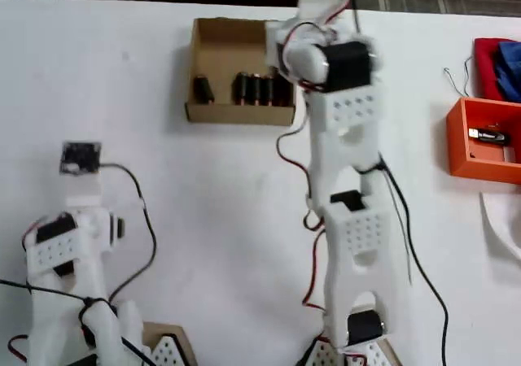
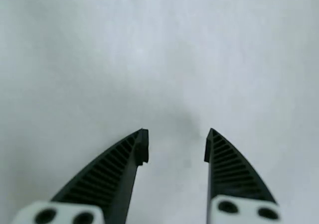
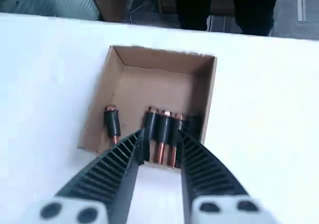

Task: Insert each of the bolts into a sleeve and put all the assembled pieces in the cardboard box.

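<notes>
Up near the worktop's (image 1: 212, 220) far edge, the right gripper (image 3: 160, 145) hangs partly open and empty over the cardboard box (image 3: 164, 57) holding assembled pieces (image 3: 163, 127); the left gripper (image 2: 175, 147) gapes wide, empty.

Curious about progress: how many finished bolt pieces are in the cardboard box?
4 clearly. In the cardboard box, one assembled piece lies alone; three more lie side by side along the wall nearest the arms. A dark shape beside them may be a fifth.
</notes>
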You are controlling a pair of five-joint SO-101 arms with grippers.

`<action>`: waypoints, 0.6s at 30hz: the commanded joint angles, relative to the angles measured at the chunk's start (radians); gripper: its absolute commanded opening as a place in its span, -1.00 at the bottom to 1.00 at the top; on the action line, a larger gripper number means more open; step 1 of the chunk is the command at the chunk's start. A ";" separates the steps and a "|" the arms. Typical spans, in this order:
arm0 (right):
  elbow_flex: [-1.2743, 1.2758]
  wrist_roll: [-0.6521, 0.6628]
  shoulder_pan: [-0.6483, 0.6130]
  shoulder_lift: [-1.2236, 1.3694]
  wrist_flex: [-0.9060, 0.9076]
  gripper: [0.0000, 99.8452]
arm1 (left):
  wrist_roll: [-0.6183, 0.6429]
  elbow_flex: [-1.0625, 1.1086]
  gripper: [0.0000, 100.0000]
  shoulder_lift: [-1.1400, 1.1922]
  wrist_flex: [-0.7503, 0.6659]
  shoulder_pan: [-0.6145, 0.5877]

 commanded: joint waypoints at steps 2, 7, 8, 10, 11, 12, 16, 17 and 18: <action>0.015 0.011 0.050 -0.255 0.033 -0.85 | 0.184 -0.326 -0.59 -0.023 0.247 0.008; 0.387 0.025 0.058 -0.621 0.035 -0.85 | 0.321 -0.684 -0.59 -0.023 0.626 0.025; 0.523 0.043 0.051 -0.720 0.035 -0.85 | 0.324 -0.733 -0.59 -0.023 0.683 0.028; 0.856 0.077 0.035 -0.937 0.033 -0.85 | 0.324 -0.802 -0.59 -0.023 0.776 0.028; 1.025 0.089 0.024 -1.046 0.031 -0.85 | 0.324 -0.822 -0.59 -0.023 0.809 0.029; 1.194 0.098 0.021 -1.158 0.030 -0.85 | 0.324 -0.832 -0.59 -0.023 0.835 0.029; 1.695 0.127 0.067 -1.573 0.005 -0.85 | 0.313 -0.843 -0.59 -0.023 0.902 0.029; 1.789 0.140 0.096 -1.670 -0.018 -0.85 | 0.282 -0.843 -0.59 -0.023 0.922 0.029; 1.878 0.153 0.127 -1.761 -0.051 -0.85 | 0.239 -0.840 -0.59 -0.023 0.937 0.029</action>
